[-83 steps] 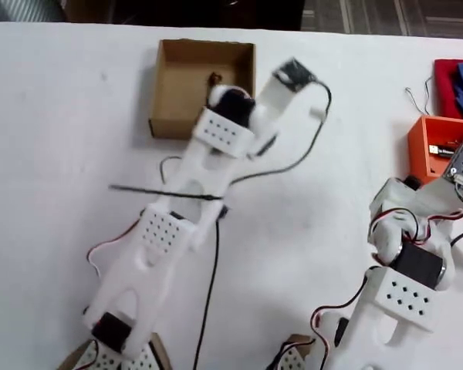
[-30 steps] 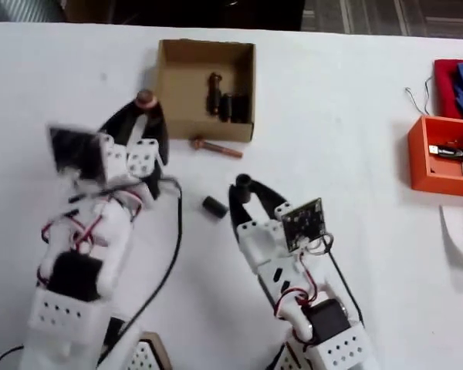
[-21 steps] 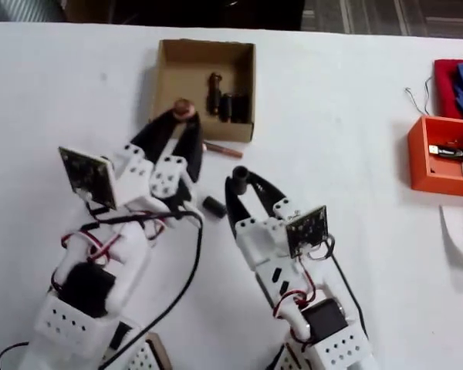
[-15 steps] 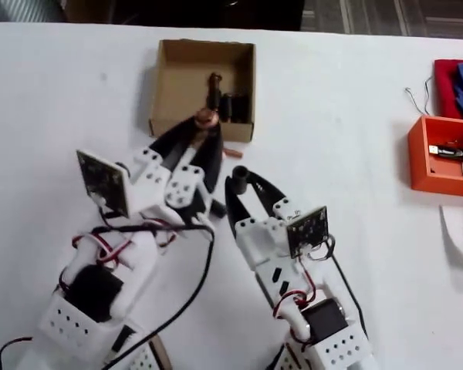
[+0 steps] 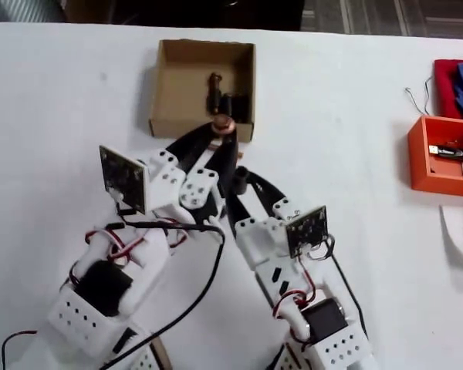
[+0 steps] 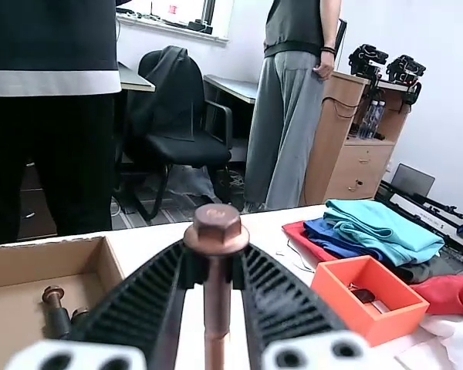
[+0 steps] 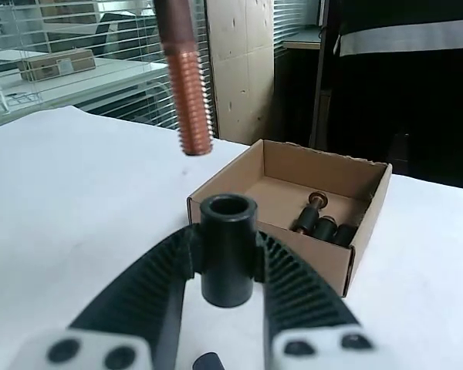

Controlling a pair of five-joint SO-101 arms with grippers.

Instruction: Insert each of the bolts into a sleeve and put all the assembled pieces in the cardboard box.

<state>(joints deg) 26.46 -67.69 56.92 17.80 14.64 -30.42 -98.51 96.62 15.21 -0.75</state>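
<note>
On the table (image 5: 386, 254), near the cardboard box (image 5: 170, 92):
- Left gripper (image 6: 213, 266): clamped on one copper bolt (image 6: 216, 231), upright, head up.
- Right gripper (image 7: 228, 250): clamped on one black sleeve (image 7: 228, 277), upright, bore up. The bolt tip hangs just above it, not yet entered.
- Box: at least one assembled piece (image 5: 214, 86) inside.
- Loose sleeve (image 7: 208, 361): one, on the table by the right gripper.

Status, judged: partly done. This pair awaits joining and boxing, and the loose sleeve awaits a bolt.

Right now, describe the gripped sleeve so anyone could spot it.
Find the cardboard box; just in front of its near wall the right pincer grips a short black sleeve upright. Unlike the sleeves in the box, its bore is empty, with the copper bolt poised above it.
</note>
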